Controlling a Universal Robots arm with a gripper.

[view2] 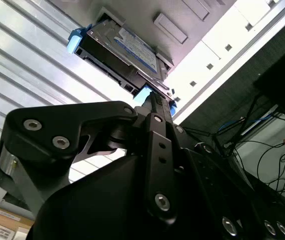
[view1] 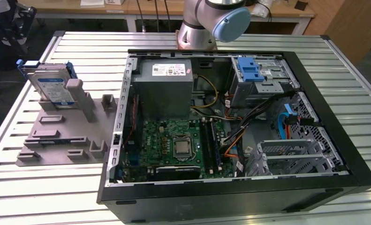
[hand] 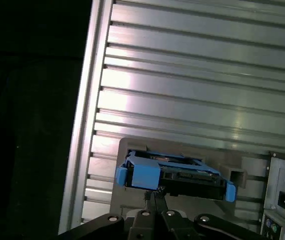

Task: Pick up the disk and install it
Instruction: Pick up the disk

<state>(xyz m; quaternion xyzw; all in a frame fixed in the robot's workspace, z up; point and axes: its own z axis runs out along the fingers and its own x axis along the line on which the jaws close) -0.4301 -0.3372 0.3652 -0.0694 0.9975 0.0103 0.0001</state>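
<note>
1. Standing in a slot at the far end of one grey holder (view1: 60,136), the single disk (view1: 49,86) sits near the tabletop's (view1: 60,197) far corner on the exterior view's left. It is well apart from the computer case (view1: 235,194).
2. Its long axis looks to run up and down, tipped back a little. The labelled face is turned toward the tabletop's near edge, with a short grey post of the holder just in front of it.
3. It carries one label, white with a blue band across the top, and the print is too small for me to make out. A blue carrier frames the disk, and its two blue corners stick out at either end in both wrist views.
4. One gripper (hand: 153,194) hangs over the disk's upper edge, apart from it. Its two black fingers are drawn together at the tips with nothing between them, and the second wrist view shows the same (view2: 155,100).
5. The one black case lies open on its side across the middle of the tabletop, stopping short of the edge on the exterior view's right.
6. Inside it I count one grey power supply (view1: 166,91) with one white sticker (view1: 168,71), its writing unreadable. There is also one green motherboard (view1: 172,140) and one blue plastic piece (view1: 250,70) on the drive cage by the case's far corner.
7. One arm (view1: 207,23) rises at the tabletop's far edge, behind the case.
</note>
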